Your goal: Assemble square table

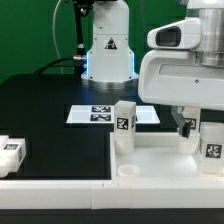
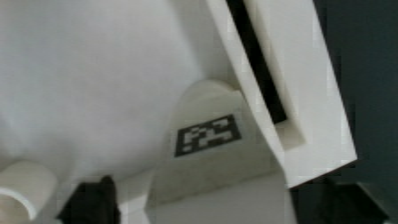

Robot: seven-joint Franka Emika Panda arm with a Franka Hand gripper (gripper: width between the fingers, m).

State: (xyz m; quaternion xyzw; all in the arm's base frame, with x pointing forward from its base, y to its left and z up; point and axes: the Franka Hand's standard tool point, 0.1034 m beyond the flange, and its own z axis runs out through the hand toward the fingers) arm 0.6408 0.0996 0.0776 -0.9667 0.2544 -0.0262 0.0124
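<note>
Black fingertips [image 2: 93, 202] of the end effector [image 2: 210, 206] sit closest in the wrist view. They're spread wide with nothing pinched between them, so it's open and empty-handed. Right under it is the white inner floor of the square table top [image 2: 107, 90]. There's a black-and-white tag [image 2: 210, 135] on an upright leg between the fingertips, and the rim [image 2: 267, 90] runs just beside it. There's also something round and white at the edge of that view, but it's hard to say if it's a socket or a leg end.

In the exterior view the end effector [image 1: 188, 127] hangs low over the square table top [image 1: 160, 160], toward the exterior view's right. One upright leg [image 1: 124, 120] stands at the far corner on the exterior view's left. A second upright leg [image 1: 212, 145] is between the end effector's fingers on the right. A third leg [image 1: 10, 153] sits out on the black desk [image 1: 50, 110], well apart from the top and just behind the long white bar [image 1: 55, 187]. A fourth is upright just behind the end effector. The marker board [image 1: 100, 113] lies flat further back.

Handling guess: it all looks like hard moulded plastic, so light and stiff, but smooth enough to slip. The top is too wide to span, so pinching across the rim wall looks like the way to shift it. The legs look best squeezed across their flat sides around mid-height.
</note>
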